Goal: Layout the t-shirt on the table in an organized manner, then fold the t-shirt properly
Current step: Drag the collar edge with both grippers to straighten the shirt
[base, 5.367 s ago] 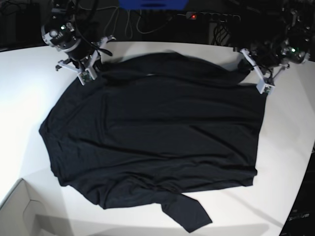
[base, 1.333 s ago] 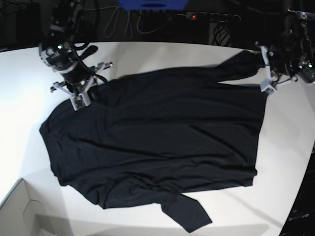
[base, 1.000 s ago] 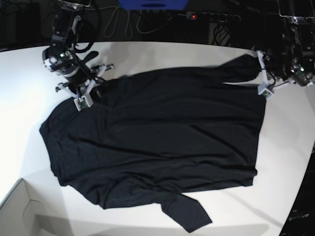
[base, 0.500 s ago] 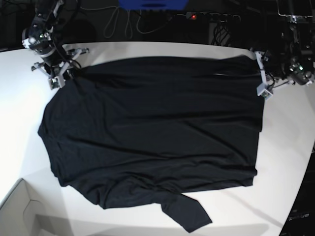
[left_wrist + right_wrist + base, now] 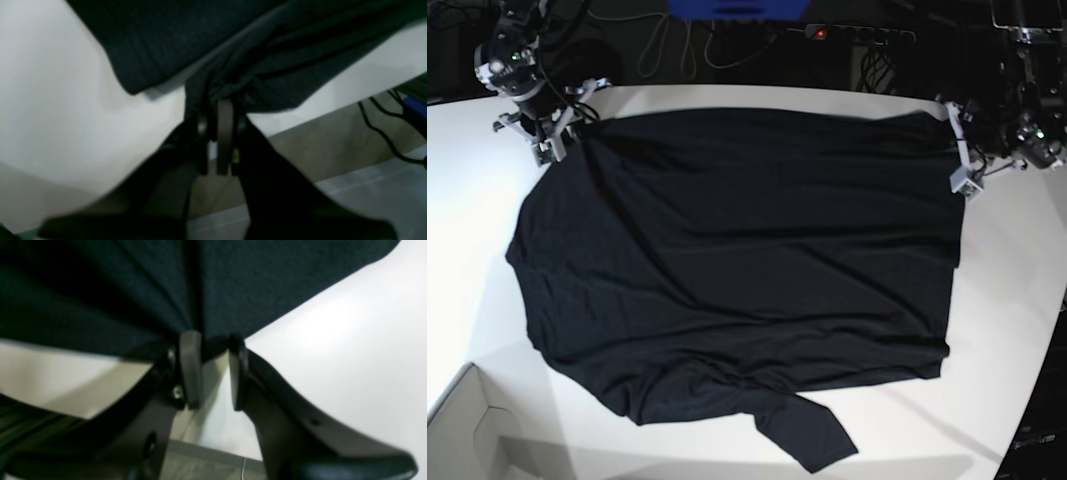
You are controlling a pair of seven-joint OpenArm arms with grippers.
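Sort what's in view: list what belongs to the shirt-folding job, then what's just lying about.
Part of the job:
- plain black short-sleeved t-shirt
- large smooth white table
- left gripper, shut on the shirt's edge
- right gripper, jaws apart at the shirt's edge

Lying about:
- white cardboard box corner
- black power strip with red light
- blue object at the far edge

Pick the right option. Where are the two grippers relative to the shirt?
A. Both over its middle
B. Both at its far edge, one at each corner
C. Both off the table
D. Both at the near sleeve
B: in the base view the left gripper and right gripper sit at opposite far corners of the shirt.
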